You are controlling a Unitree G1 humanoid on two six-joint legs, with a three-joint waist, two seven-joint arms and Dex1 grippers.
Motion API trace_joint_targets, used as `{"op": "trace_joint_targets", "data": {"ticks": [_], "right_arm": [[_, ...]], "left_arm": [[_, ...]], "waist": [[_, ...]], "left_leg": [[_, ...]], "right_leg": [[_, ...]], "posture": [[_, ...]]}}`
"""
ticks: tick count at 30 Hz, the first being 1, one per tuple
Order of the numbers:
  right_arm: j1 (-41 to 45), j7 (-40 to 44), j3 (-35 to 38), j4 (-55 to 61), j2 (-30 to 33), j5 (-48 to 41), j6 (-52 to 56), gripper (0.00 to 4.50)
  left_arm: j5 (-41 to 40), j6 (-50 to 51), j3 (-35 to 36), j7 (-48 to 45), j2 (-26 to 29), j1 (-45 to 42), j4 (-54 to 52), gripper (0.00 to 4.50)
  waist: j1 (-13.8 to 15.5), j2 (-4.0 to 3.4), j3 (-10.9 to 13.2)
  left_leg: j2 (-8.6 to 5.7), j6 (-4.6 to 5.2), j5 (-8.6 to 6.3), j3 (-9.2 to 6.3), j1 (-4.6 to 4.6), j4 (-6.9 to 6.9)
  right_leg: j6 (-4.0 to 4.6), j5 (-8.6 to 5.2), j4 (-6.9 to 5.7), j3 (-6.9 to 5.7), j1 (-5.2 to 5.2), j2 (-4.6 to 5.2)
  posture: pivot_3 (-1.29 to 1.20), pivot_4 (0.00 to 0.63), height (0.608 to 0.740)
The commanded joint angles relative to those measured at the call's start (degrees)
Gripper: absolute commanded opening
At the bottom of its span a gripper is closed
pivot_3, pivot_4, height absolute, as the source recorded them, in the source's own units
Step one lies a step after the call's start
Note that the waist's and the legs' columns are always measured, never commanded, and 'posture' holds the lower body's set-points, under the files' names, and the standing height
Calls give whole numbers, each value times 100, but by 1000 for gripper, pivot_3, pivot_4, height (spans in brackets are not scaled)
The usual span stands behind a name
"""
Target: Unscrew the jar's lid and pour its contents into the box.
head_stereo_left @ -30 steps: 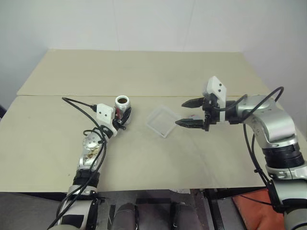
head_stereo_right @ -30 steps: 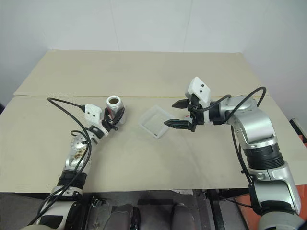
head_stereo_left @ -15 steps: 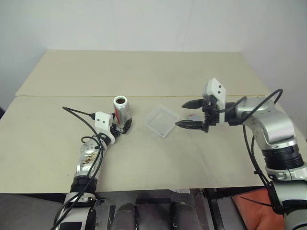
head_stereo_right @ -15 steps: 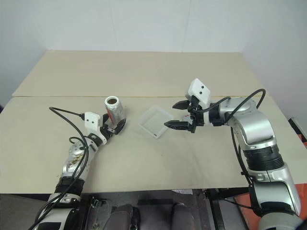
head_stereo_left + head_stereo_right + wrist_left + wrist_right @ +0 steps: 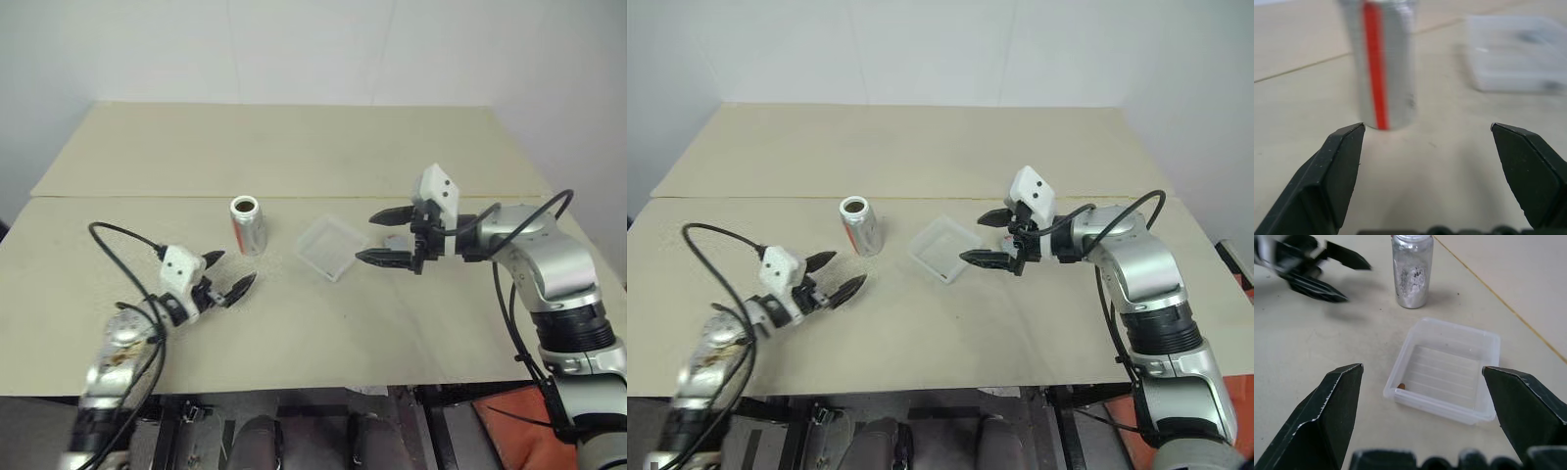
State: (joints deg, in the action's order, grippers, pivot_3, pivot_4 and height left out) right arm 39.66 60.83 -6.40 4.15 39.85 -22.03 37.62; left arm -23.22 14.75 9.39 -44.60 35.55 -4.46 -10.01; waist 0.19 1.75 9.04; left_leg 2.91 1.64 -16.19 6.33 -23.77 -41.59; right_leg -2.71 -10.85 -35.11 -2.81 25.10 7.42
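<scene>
The jar (image 5: pixel 247 224) stands upright and uncapped near the middle of the table (image 5: pixel 294 147), mouth up so nothing more spills, with the box (image 5: pixel 332 247) just beside it toward the right edge. The left gripper (image 5: pixel 227 287) hangs nearer the front edge, clear of the jar, its 2 fingers apart and empty. The right gripper (image 5: pixel 383 236) hovers by the box's right rim, fingers spread and empty; the pour looks finished, judging by the brown bit in the box.
</scene>
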Motion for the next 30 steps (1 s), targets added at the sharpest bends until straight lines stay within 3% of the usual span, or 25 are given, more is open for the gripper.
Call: {"op": "trace_joint_targets", "data": {"ticks": [1,12,30], "right_arm": [[1,-23,216,216,60,-58,-146,4500],[-94,34,284,400,265,-128,4,4500],[-363,-208,433,945,316,-403,241,4500]], "left_arm": [[-633,163,511,-635,474,-57,-473,4479],[-1551,499,1129,-2445,1827,-251,-188,4479],[-1916,699,1298,-2710,1731,-175,-405,4479]], "waist": [[11,-1,0],[-9,-4,2],[-15,-4,2]], "left_leg": [[0,0,0,0,1,1],[-2,0,0,6,4,10],[-4,-4,2,6,7,22]], "right_leg": [[1,0,0,-1,-1,0],[1,-1,4,2,1,0],[2,-1,5,3,3,0]], "posture": [[0,150,740],[0,150,740],[0,150,740]]}}
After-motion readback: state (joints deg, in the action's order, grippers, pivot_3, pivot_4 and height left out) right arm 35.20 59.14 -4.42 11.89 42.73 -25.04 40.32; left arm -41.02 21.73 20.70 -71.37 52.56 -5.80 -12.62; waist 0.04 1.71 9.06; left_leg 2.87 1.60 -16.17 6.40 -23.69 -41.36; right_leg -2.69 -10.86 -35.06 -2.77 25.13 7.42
